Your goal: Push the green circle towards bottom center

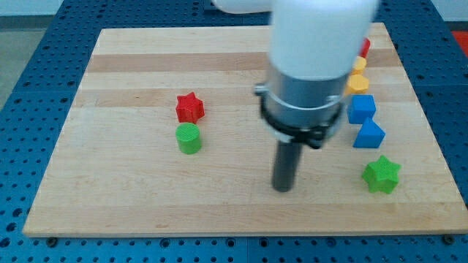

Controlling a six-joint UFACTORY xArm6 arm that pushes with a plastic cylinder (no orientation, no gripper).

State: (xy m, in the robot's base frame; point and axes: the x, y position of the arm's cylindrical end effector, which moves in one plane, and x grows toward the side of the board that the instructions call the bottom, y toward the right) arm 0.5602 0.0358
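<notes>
The green circle [189,138] is sitting left of the board's middle, just below the red star [190,107]. The tip [283,188] is moving well to its right, carrying no pincer. Farther right are lying two blue blocks [361,108] and a green star [382,174].

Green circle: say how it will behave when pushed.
The green circle looks squat and flat-based, so it should slide, not tip. Its round side may slip off my tip. The red star close above could get nudged.
</notes>
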